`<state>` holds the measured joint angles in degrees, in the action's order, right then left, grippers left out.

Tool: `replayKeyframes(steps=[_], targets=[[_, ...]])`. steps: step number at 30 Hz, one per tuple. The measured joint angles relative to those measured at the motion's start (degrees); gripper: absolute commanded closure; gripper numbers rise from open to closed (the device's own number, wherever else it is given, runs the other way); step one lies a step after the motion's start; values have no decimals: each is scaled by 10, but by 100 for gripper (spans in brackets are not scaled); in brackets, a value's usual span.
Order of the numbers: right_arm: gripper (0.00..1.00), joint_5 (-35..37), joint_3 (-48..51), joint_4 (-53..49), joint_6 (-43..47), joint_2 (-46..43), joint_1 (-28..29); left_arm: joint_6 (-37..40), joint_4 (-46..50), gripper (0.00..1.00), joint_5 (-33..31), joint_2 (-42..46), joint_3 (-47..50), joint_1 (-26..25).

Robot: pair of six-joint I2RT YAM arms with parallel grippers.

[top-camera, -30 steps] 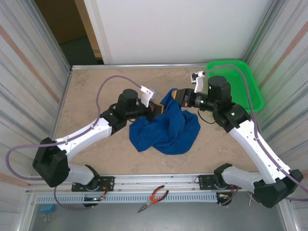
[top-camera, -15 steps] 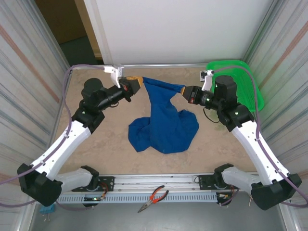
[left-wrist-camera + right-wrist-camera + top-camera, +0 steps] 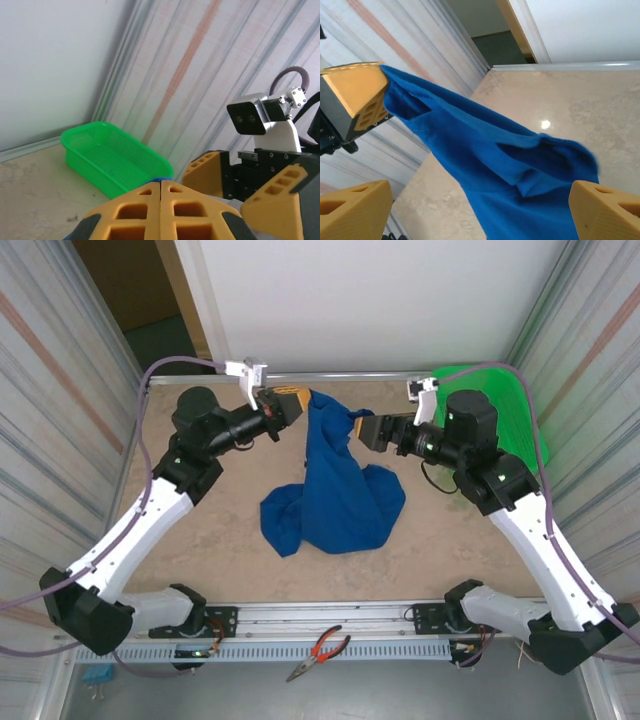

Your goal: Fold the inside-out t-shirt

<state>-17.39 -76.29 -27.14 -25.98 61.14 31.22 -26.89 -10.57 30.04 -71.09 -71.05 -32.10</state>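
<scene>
From above, the left gripper (image 3: pixel 293 404) pinches the top of the blue t-shirt (image 3: pixel 335 490), which hangs down to a heap on the table (image 3: pixel 225 550). The right gripper (image 3: pixel 363 430) is wide, just beside the cloth. On the left wrist camera, the fingers (image 3: pixel 135 212) are pressed together on a bit of blue. On the right wrist camera, the t-shirt hangs between wide-apart fingers (image 3: pixel 355 212).

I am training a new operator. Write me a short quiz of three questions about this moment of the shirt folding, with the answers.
1. True or false: the right gripper is clamped on the t-shirt.
2. Which gripper holds one end of the t-shirt up off the table? A) left gripper B) right gripper C) both
3. Fill in: the green basket stands at the table's far ___ corner.
Key: 1 false, its jaws stand open; 2 A; 3 right.
</scene>
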Motion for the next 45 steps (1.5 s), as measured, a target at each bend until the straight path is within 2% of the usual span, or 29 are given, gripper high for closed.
replayKeyframes(steps=[5,6,7,9,10,11,12,13,15,19,25,29,33,41,43,44,45], targets=[[5,31,-22,-5,49,43,41,0,10,100,6,-21,-24,-26],[9,35,-30,-3,56,57,44,0,14,100,7,-25,-30,-31],[23,39,-37,0,62,72,45,0,15,100,8,-28,-35,-37],[81,43,-50,6,72,103,43,0,16,100,10,-34,-46,-44],[100,41,-55,10,72,118,38,-2,16,95,10,-35,-48,-47],[100,38,-56,16,72,130,31,-3,19,77,8,-35,-49,-48],[100,36,-56,17,71,136,22,-3,23,63,3,-35,-49,-48],[100,36,-54,16,68,137,8,-2,29,54,-6,-34,-49,-48],[100,37,-35,15,56,118,-31,-1,46,44,-34,-21,-37,-45],[100,41,17,-7,32,19,-112,14,108,39,-120,44,42,-35],[100,37,116,-34,-3,-154,-124,11,184,36,-223,76,196,-35],[100,39,185,-59,-26,-189,-124,-2,213,34,-260,31,276,-64],[100,42,209,-87,-37,-185,-124,3,212,32,-285,-33,282,-94],[100,42,209,-92,-40,-192,-124,32,188,30,-297,-152,224,-97],[100,42,209,-92,-40,-192,-124,37,175,39,-296,-178,213,-97],[100,42,209,-91,-40,-191,-124,38,168,52,-295,-191,208,-97],[100,43,208,-91,-40,-188,-124,45,163,75,-290,-208,200,-97]])
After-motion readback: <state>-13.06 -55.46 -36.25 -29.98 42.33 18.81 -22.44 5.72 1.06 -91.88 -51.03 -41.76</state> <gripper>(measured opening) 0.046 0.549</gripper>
